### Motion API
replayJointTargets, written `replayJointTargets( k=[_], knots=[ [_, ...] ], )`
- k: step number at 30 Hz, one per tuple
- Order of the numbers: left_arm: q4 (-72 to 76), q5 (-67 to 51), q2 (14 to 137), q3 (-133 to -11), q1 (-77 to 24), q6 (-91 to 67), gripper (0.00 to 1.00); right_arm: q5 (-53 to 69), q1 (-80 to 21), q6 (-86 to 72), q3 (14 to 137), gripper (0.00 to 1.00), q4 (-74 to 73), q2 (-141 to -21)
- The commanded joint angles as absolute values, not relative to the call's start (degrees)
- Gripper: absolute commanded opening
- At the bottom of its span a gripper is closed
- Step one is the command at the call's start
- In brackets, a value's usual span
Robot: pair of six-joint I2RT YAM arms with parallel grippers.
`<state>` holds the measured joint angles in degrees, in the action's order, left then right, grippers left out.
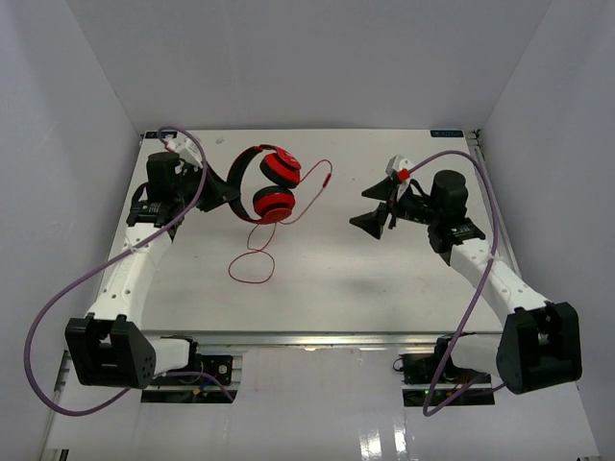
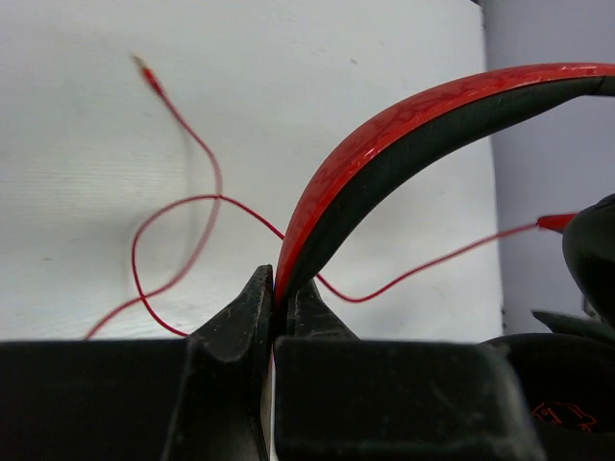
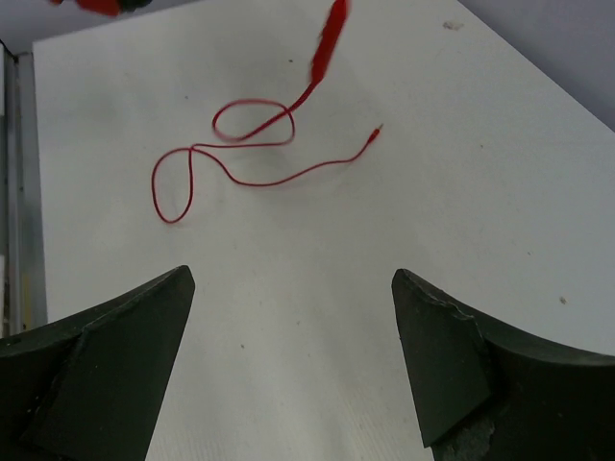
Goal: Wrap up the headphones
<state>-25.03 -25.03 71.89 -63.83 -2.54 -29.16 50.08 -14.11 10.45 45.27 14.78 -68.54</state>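
Red headphones point(image 1: 279, 173) are clamped in the left jaws; right jaws gape well away.

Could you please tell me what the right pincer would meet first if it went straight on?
Most likely the headphones, held up in the left jaws ahead of the open right pincer. Depth is unclear, so it may touch their hanging red cord first.

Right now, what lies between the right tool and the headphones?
Between the open right tool and the headphones runs only their thin red cord over bare table, shown in the top external view.
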Motion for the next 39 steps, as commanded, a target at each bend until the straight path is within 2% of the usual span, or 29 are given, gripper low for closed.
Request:
replayJointTargets(
  k=[1,7,12,15,18,22,27,38,39],
  knots=[
    [-22.57,-31.96,68.75,-64.46,-8.0,-37.49,0.0,49.45,-17.83,-2.71,50.32,0.9,27.58,-73.06],
    [-21.15,-32.01,66.07,-67.19,-14.04,-43.61,0.0,51.17,-20.73,-9.77,53.46,0.9,33.97,-76.69],
    [-18.13,-33.34,64.4,-67.78,-15.53,-49.21,0.0,55.59,-22.35,-26.41,48.84,0.93,55.15,-78.77],
    [-14.4,-34.35,63.82,-68.36,-16.41,-53.96,0.0,54.0,-23.28,-30.51,47.66,0.96,59.47,-81.06],
    [-10.53,-33.6,64.49,-71.22,-17.9,-58.88,0.0,54.47,-23.64,-39.7,45.82,0.96,74.9,-85.25],
    [-6.81,-32.81,67.07,-75.88,-20.46,-63.59,0.0,54.73,-24.28,-51.32,49.34,0.96,87.05,-90.24],
    [-4.17,-30.43,71.29,-80.71,-24.58,-67.0,0.0,53.32,-26.17,-53.67,55.74,0.99,87.55,-93.17],
    [-3.16,-24.01,75.65,-87.6,-29.44,-69.91,0.0,55.98,-31.11,-45.18,56.52,0.86,82.4,-93.7],
    [-4.21,-23.32,75.8,-88.36,-29.44,-69.26,0.0,53.11,-31.17,-36.97,55.23,0.84,75.35,-91.65]
  ],
)
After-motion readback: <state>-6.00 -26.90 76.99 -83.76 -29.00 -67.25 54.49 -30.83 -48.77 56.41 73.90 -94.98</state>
